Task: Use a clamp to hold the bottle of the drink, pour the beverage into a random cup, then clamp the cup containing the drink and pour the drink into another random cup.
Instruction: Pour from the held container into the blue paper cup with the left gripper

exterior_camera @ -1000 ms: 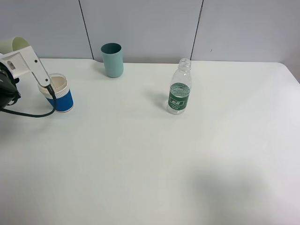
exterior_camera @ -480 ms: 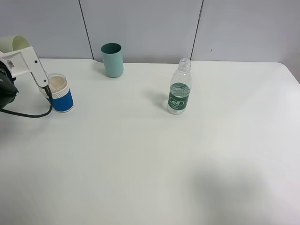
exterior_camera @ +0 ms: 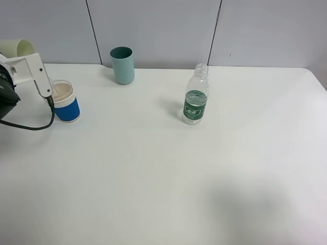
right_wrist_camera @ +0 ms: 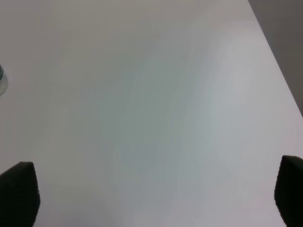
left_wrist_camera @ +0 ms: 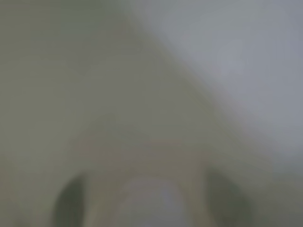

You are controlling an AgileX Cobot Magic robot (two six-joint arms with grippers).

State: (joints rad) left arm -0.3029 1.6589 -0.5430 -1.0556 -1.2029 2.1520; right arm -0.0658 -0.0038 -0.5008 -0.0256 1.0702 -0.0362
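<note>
1. My biggest risk is a spill at the far left edge of the table (exterior_camera: 163,168). My left tool (exterior_camera: 23,61) is clamped shut on the pale yellow-green cup (exterior_camera: 15,48), which is raised and tipped on its side above and just behind the blue paper cup (exterior_camera: 65,101). If the mouth is not truly over that short cup's rim, any clear drink would land on the table or down the blue sleeve.

2. I could also knock the blue paper cup over. The white bracket of my left tool sits right against its rim in the high view, and its black cable (exterior_camera: 36,125) loops along the table just beside the base. A snagged cable or a careless swing would tip a light cup.

3. The bottle (exterior_camera: 196,101) stands upright and capless mid-table, well apart from the teal cup (exterior_camera: 122,65) at the back. It seems safe unless my right arm sweeps through.

4. Only the high view shows all the cups and the bottle together. My left wrist view is a pale blur, filled by the held cup (left_wrist_camera: 118,94), so it cannot confirm aim or whether liquid flows.

5. My right wrist view alone shows the right tool (right_wrist_camera: 151,194): jaws wide apart, holding nothing, over bare table, with a sliver of bottle (right_wrist_camera: 2,80) at the frame's edge.
</note>
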